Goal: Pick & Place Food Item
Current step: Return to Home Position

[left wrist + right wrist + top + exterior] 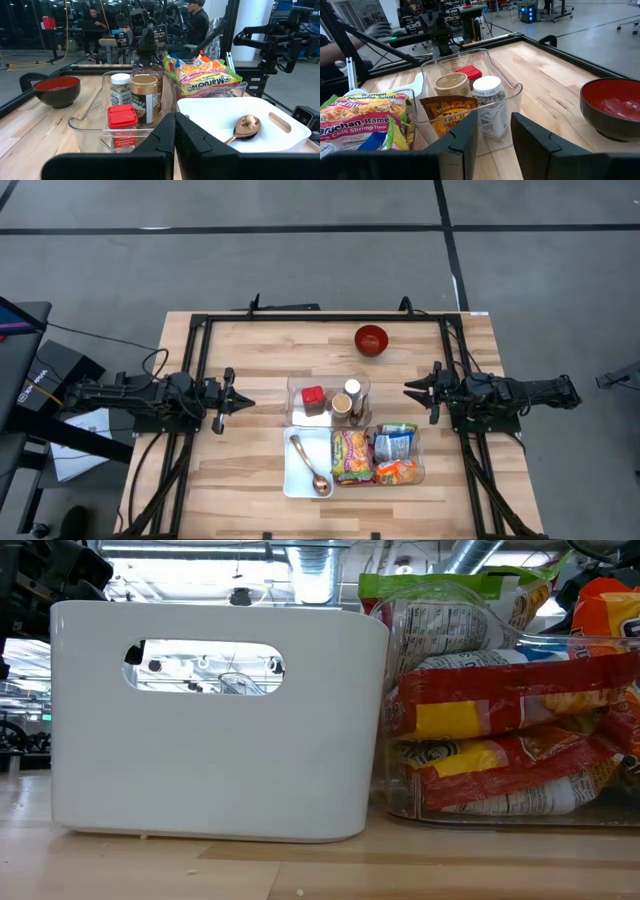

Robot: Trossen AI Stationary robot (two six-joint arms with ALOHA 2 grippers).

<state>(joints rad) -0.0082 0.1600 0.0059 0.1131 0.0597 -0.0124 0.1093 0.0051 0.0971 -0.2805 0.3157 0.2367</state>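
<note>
A clear bin (328, 400) at the table's middle holds a red-lidded jar (122, 120), a brown-lidded jar (144, 97), a white-lidded jar (487, 102) and a brown packet (450, 117). Nearer the front, ramen packets (350, 455) and snack bags (397, 455) lie in a clear bin. A red bowl (371, 339) rests on the table at the far side. My left gripper (243, 402) is shut and empty left of the jar bin; it also shows in the left wrist view (175, 135). My right gripper (410, 388) is open and empty right of the bin; it also shows in the right wrist view (495, 130).
A white bin (300, 475) at the front holds a copper spoon (243, 127); in the low view the white bin's wall (215, 720) fills the left half. A black frame (320, 317) runs round the table. People show in the room behind.
</note>
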